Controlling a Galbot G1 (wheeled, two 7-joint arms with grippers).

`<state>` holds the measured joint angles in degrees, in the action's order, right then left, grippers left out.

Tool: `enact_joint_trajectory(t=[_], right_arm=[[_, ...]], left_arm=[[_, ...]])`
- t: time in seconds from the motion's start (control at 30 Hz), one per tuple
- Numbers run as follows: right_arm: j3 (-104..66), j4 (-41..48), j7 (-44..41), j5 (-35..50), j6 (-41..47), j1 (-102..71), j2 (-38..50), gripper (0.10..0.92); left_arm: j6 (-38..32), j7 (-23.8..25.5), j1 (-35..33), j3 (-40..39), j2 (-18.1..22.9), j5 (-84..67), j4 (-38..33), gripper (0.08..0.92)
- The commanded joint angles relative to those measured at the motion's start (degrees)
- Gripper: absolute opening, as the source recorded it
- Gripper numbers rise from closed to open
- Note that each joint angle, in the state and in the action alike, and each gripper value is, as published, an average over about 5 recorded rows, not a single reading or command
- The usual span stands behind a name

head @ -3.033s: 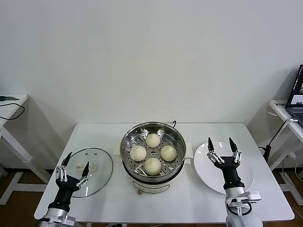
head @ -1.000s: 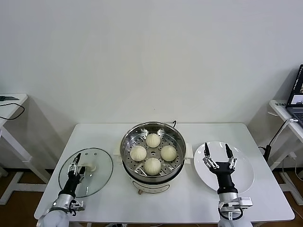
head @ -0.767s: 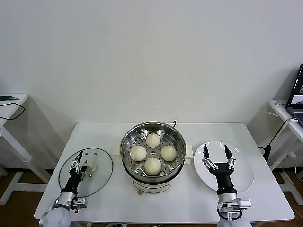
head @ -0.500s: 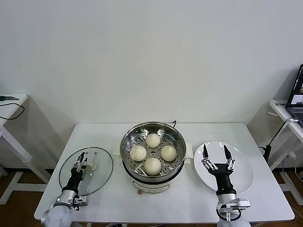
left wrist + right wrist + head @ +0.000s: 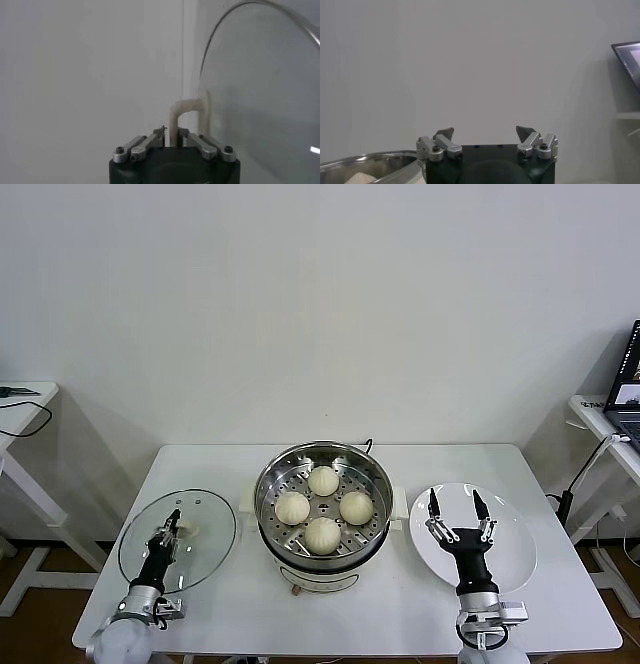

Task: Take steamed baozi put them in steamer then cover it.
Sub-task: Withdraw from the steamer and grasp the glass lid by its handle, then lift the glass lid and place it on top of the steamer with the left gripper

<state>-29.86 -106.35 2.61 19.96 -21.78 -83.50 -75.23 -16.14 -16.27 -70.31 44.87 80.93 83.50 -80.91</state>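
Several cream baozi (image 5: 322, 534) lie on the perforated tray inside the uncovered steel steamer (image 5: 268, 484) at the table's middle. The clear glass lid (image 5: 205, 539) is at the table's left. My left gripper (image 5: 172, 528) is shut on the lid's white handle (image 5: 176, 116), which stands between the closed fingers of the left gripper (image 5: 171, 134). The lid's glass (image 5: 260, 90) fills one side of the left wrist view. My right gripper (image 5: 455, 510) hangs open over the white plate (image 5: 515, 549) with nothing in it. The right wrist view shows the right gripper (image 5: 485, 132) open, and the steamer's rim (image 5: 370, 161) at the corner.
A cord runs off behind the steamer. Side tables stand off both ends of the white table (image 5: 400, 614), and the right one carries a laptop (image 5: 625, 384). The plate is bare.
My left gripper has shut on the lid's handle, and the lid has shifted slightly to the left. The right gripper has come down a little over the plate.
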Motion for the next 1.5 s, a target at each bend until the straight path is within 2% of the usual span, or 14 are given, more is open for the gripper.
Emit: enact_joint_trajectory(t=[0.03, 0.27, 0.43, 0.67, 0.87, 1.07, 1.5], right_arm=[[0.0, -0.3, 0.1, 0.1, 0.0, 0.1, 0.0, 0.823], [-0.8, -1.1, 0.1, 0.7, 0.6, 0.0, 0.6, 0.823], [-1.9, -0.8, 0.3, 1.4, 1.6, 0.0, 1.4, 0.823], [-3.8, 1.4, 0.2, 2.3, 2.0, 0.5, 2.1, 0.823], [-5.5, 2.5, -0.1, 2.7, 1.8, 0.4, 2.2, 0.823], [-6.6, 3.6, -0.3, 2.7, 1.7, 0.6, 1.9, 0.823], [-7.4, 4.5, -0.4, 1.3, 1.4, 0.4, 0.3, 0.823]], left_arm=[[1.8, 0.2, -4.6, 1.7, -0.3, -1.6, -14.4, 0.188], [11.1, 6.5, -13.1, 2.7, -3.3, -13.7, -31.3, 0.188], [17.9, 12.0, -17.5, 0.3, -5.8, -16.8, -41.2, 0.188], [30.6, 19.7, -17.6, -8.0, -8.8, -16.9, -50.8, 0.188], [39.1, 24.6, -12.8, -19.6, -12.9, -11.0, -51.3, 0.188], [44.3, 28.8, -6.2, -30.0, -14.8, -3.3, -49.0, 0.188], [51.6, 33.1, 6.6, -47.7, -11.2, 3.4, -41.7, 0.188]])
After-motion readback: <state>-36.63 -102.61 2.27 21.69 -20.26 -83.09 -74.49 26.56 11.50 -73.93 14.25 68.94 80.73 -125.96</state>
